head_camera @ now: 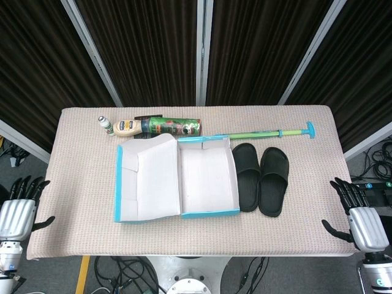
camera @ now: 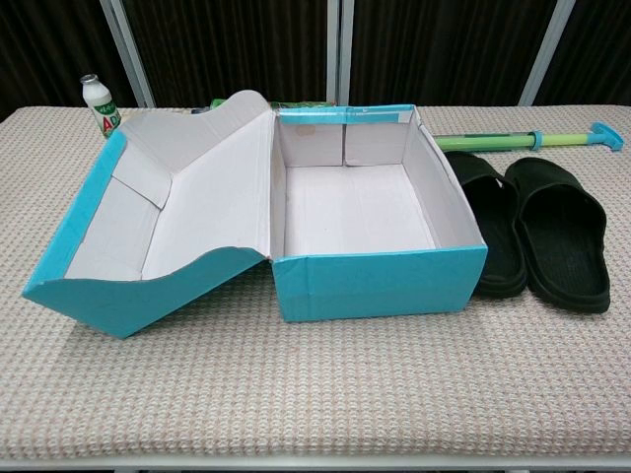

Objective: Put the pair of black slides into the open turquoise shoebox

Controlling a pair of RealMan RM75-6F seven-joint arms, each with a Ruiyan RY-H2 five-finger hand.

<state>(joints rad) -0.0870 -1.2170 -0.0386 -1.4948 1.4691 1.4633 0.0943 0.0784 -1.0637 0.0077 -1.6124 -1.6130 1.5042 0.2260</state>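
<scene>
Two black slides lie side by side on the table, the left slide (head_camera: 247,176) (camera: 490,229) right beside the box's right wall and the right slide (head_camera: 273,180) (camera: 563,229) next to it. The open turquoise shoebox (head_camera: 207,212) (camera: 380,281) sits mid-table, white and empty inside, its lid (head_camera: 146,176) (camera: 158,222) hinged open to the left. My left hand (head_camera: 18,211) hangs off the table's left edge with its fingers spread, holding nothing. Off the right edge, my right hand (head_camera: 357,214) is likewise spread and empty. Neither hand appears in the chest view.
Behind the box lie a green patterned tube (head_camera: 171,127), a squeeze bottle (head_camera: 127,128) and a small white bottle (head_camera: 104,123) (camera: 102,105). A green stick with a blue handle (head_camera: 269,133) (camera: 537,138) lies behind the slides. Beige cloth (head_camera: 184,236) covers the table.
</scene>
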